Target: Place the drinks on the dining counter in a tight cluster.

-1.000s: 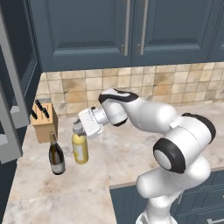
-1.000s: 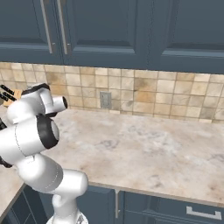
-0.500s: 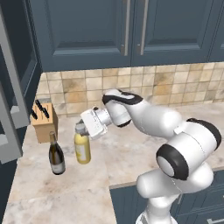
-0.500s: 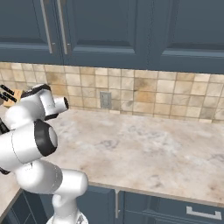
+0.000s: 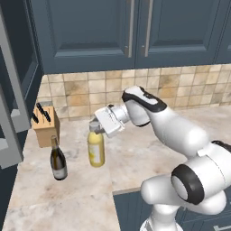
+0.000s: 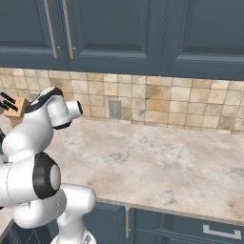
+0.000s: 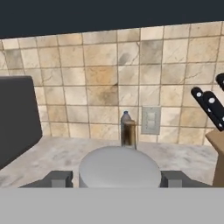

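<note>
Straddling stout yellow bottle's (image 5: 96, 152) round grey cap (image 7: 120, 167)

Even, diffuse rendered lighting, moderately bright; no glare. Soft faint shadows on the beige marble worktop (image 5: 135, 158) (hand view slightly blurred). No edge distortion.

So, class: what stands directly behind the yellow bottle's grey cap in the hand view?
Behind the grey cap, a small bottle stands on the worktop before the tiled wall. The cap hides its base. The fingers flank the cap.
</note>
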